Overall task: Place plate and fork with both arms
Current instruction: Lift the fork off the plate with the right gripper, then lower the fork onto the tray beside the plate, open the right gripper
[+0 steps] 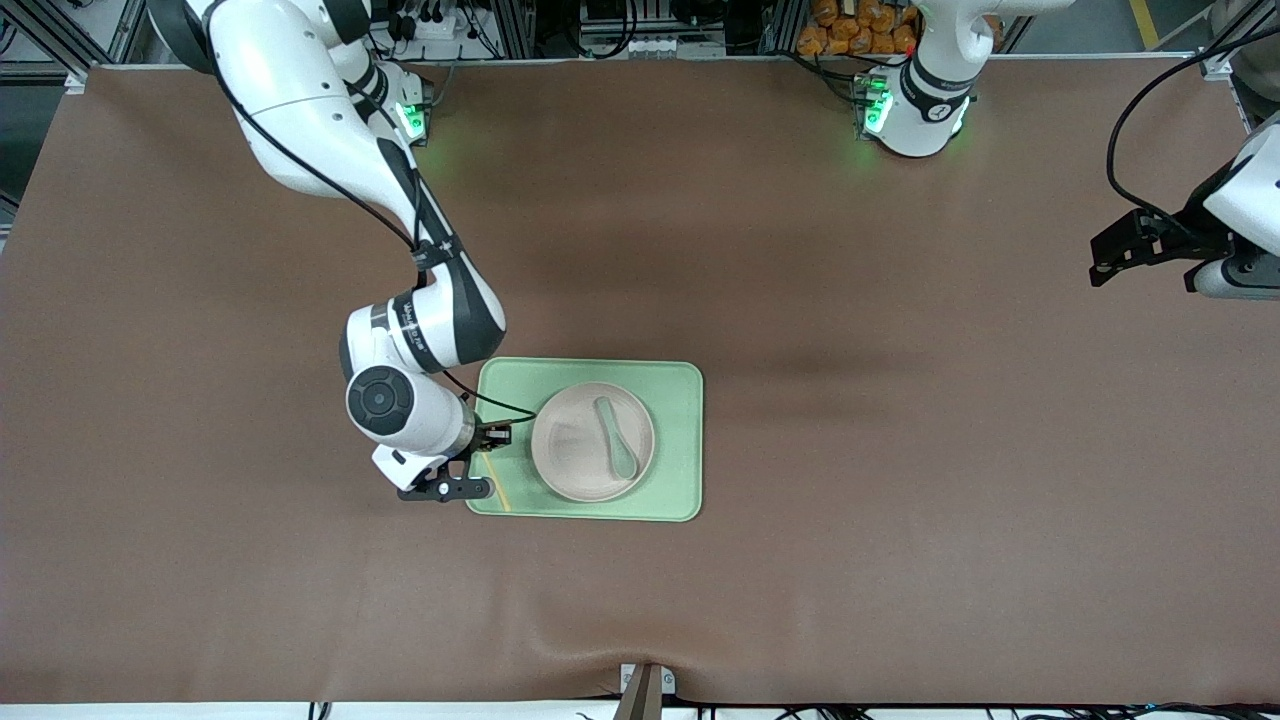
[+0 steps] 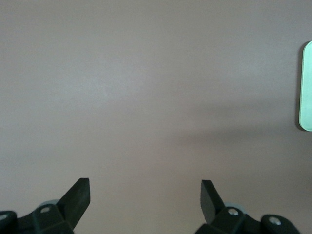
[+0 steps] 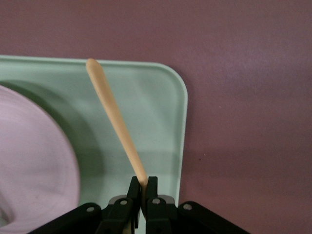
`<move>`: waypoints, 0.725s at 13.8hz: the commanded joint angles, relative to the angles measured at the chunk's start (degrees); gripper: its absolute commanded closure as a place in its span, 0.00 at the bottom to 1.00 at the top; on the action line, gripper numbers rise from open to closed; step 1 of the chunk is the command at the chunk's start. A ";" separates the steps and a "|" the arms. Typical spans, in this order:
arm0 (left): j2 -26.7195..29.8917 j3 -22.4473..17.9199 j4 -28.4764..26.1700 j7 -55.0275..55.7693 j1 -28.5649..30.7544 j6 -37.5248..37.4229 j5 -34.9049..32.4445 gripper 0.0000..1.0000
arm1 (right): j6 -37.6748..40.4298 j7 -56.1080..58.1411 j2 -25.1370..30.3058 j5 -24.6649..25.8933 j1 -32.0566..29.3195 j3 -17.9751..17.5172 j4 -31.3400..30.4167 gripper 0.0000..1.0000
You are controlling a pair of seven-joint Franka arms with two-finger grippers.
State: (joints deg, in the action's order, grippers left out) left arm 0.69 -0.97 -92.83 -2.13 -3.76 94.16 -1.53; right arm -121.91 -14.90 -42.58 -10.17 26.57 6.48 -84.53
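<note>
The pale pink plate (image 1: 570, 455) lies on the light-green tray (image 1: 680, 400), and a grey-green spoon (image 1: 617, 435) rests in it. My right gripper (image 1: 495, 440) hangs over the tray's end toward the right arm, beside the plate. It is shut on the yellow fork (image 3: 114, 122), whose handle sticks out over the tray (image 3: 156, 97) next to the plate (image 3: 29, 161). In the front view the fork (image 1: 500, 488) shows as a thin yellow line. My left gripper (image 1: 1108, 258) waits open over bare table toward the left arm's end, nothing between its fingers (image 2: 78, 195).
The brown table mat (image 1: 900, 450) spreads all around the tray. In the left wrist view only an edge of the tray (image 2: 307, 87) shows. Cables and rack frames stand along the table edge by the arms' bases.
</note>
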 commanded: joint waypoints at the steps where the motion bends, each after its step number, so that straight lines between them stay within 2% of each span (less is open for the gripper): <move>1: -0.86 -0.17 1.69 0.02 0.16 -0.56 0.74 0.00 | -0.43 -3.10 1.01 -2.82 -0.28 -0.95 -3.01 1.00; 7: -0.86 -0.17 1.69 -0.07 0.33 -0.56 0.83 0.00 | -1.92 -3.73 0.31 -4.15 0.06 -1.12 -4.33 1.00; 10: -0.86 -0.26 1.69 -0.07 0.77 -0.64 0.92 0.00 | -7.53 -5.40 0.31 -7.14 1.38 -1.12 -7.13 1.00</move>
State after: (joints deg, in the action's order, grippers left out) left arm 0.59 -1.08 -92.73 -2.13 -3.57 94.16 -1.53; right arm -125.66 -18.74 -42.72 -15.30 27.03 5.50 -88.97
